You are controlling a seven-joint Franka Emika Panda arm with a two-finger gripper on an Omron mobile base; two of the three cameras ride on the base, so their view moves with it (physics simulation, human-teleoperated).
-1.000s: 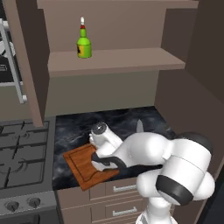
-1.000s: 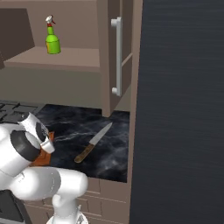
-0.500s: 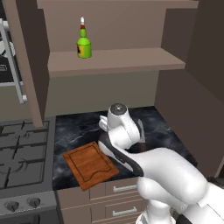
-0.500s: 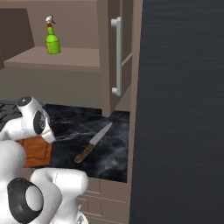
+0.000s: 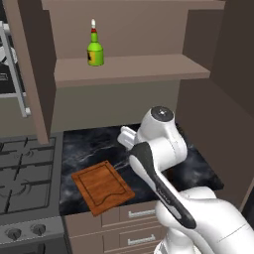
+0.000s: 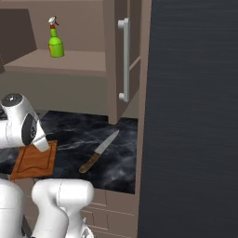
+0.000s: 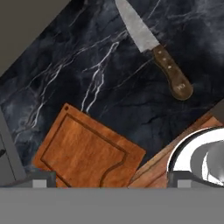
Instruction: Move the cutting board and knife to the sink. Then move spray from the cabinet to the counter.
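Even, soft rendered light; faint shadows under the cabinet (image 5: 124, 74); slightly pixelated, no glare or blur.

The spray (image 5: 95, 48) label's markings are too small to read.

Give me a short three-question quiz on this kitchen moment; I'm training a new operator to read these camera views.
1. True or false: the knife lies on top of the cutting board.
2. Where does the spray stand? A) on the counter B) on the shelf of the open cabinet C) on the stove
3. Fill in: the knife's handle is made of brown ____.

Key:
1. False. Knife and board lie apart on the counter, with bare marble between them.
2. B.
3. Wood.
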